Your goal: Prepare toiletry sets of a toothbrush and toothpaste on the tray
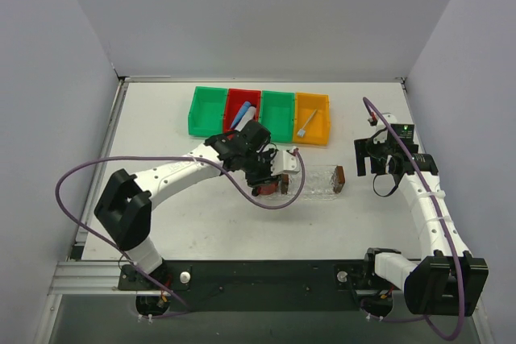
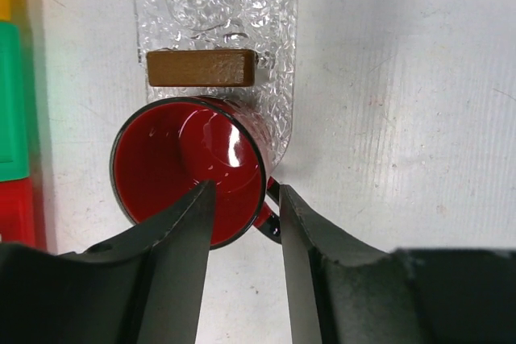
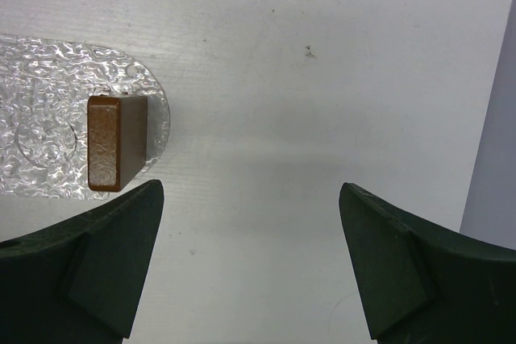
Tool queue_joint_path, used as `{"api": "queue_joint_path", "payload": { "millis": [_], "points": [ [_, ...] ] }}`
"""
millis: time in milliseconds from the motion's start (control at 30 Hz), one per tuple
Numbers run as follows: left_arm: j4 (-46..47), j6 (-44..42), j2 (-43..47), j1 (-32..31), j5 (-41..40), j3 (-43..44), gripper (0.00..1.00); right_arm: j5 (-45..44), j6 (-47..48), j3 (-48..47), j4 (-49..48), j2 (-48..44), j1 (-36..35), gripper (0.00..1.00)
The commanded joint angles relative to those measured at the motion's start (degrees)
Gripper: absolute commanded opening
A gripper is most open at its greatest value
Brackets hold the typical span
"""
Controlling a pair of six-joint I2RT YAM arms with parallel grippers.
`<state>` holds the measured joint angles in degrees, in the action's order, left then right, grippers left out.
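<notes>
The left gripper (image 2: 246, 195) has its jaws partly apart and astride the wall of the red cup (image 2: 177, 167). One finger hangs over the inside of the cup and the other is outside, by the small handle. A gap shows on each side of the wall, so I judge that nothing is clamped. The cup stands with its mouth up at the left end of the tray (image 2: 218, 6), just beside the wooden block (image 2: 201, 68) there; whether its foot is fully on the clear plastic or partly on the table (image 2: 387, 118), I cannot tell. The right gripper (image 3: 250, 195) is wide apart and holds nothing, and it hangs over bare table just beside the block at the other end of the tray. Farther out, in the top view, the toothbrush (image 1: 307, 125) lies in the orange bin (image 1: 313, 96) and the two tubes of toothpaste (image 1: 243, 114) lie in the red bin (image 1: 242, 92). All are well apart from the tray, so no set is prepared yet. The danger now is close to the cup. If the left arm leaves sideways and not straight up, the inner finger can hook the wall or the handle and tip the cup, or pull the light tray along with it. The right gripper is also near enough to push the tray if it comes lower carelessly. A shifted tray would make every later placing less sure.
</notes>
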<state>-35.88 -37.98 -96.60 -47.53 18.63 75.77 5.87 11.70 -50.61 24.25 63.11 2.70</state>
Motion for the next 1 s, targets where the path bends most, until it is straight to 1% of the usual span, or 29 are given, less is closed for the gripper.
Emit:
{"api": "queue_joint_path", "payload": {
  "millis": [0, 133, 200, 300, 467, 533, 700, 833, 967],
  "points": [
    [1.4, 1.1, 5.6, 0.1, 1.5, 0.5, 0.50, 0.9, 0.0, 0.0, 0.4, -0.5, 0.5, 0.85],
    [2.1, 2.2, 7.8, 0.6, 1.7, 0.0, 0.53, 2.3, -0.1, -0.7, 1.1, -1.2, 0.5, 0.85],
    [4.3, 3.6, 9.2, 1.2, 0.6, -0.6, 0.55, 2.9, -0.1, -1.8, 2.0, -1.5, 0.4, 0.85],
    [6.8, 6.3, 10.2, 2.6, -2.5, -0.7, 0.57, 3.7, -0.1, -4.4, 3.5, -1.5, 0.2, 0.85],
    [7.8, 10.2, 9.3, 5.6, -7.4, 1.6, 0.58, 4.4, -1.1, -10.1, 6.5, -0.4, -0.4, 0.84],
    [8.5, 12.6, 8.2, 6.8, -8.3, 2.6, 0.58, 5.3, -1.9, -13.1, 7.1, 0.5, -0.8, 0.85],
    [10.4, 16.8, 3.6, 11.3, -11.7, 5.1, 0.58, 7.1, -4.8, -16.5, 8.3, 2.0, -2.3, 0.84],
    [11.7, 19.0, -0.6, 14.1, -13.3, 8.2, 0.59, 7.2, -5.8, -16.3, 8.0, 2.5, -5.0, 0.85],
    [11.4, 19.4, -6.3, 15.6, -15.2, 13.8, 0.60, 7.3, -6.0, -13.7, 6.2, 2.5, -5.6, 0.85]
  ]
}}
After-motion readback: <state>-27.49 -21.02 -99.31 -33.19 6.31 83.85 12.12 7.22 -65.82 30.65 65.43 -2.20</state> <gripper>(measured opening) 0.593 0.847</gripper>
